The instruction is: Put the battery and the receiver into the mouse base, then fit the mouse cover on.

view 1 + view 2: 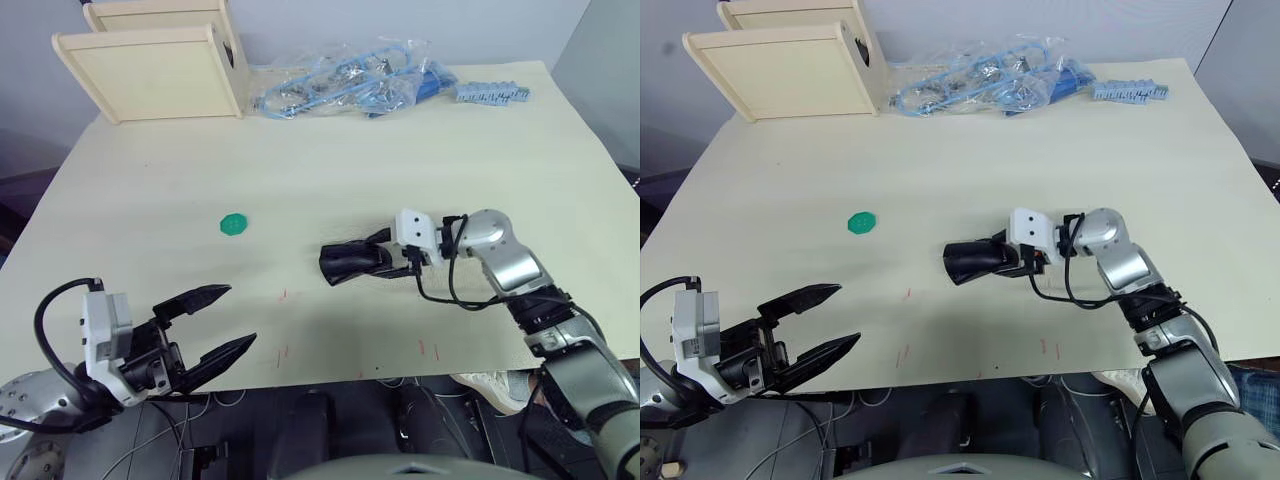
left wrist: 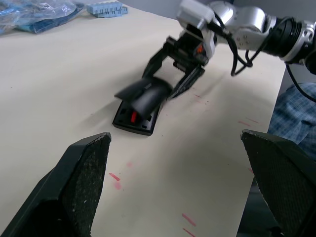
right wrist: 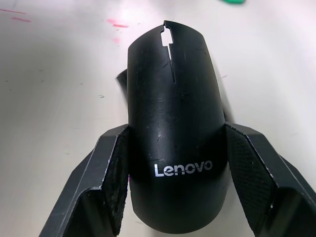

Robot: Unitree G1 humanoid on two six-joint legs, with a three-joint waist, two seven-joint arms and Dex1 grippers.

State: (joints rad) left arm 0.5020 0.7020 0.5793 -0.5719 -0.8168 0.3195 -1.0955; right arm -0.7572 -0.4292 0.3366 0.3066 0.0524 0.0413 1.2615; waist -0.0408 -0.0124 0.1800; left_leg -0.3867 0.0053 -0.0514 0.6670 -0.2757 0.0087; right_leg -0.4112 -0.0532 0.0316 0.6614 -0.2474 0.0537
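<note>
Squeezing the mouse cover (image 3: 173, 128) between its two fingers, the right gripper (image 1: 378, 256) holds it tilted on top of the mouse base (image 2: 133, 118), back from the table's (image 1: 400, 150) front edge. The left gripper (image 1: 212, 325) hangs wide open over the front left corner.

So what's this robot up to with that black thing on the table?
It is putting a computer mouse together. The right gripper has its two fingers on either side of the mouse cover, holding it over the mouse base on the table. The cover sits tilted, raised at the front, so a red patch inside the base shows. The left gripper hangs open near the table's front edge, holding nothing. A green disc lies apart, untouched.
</note>
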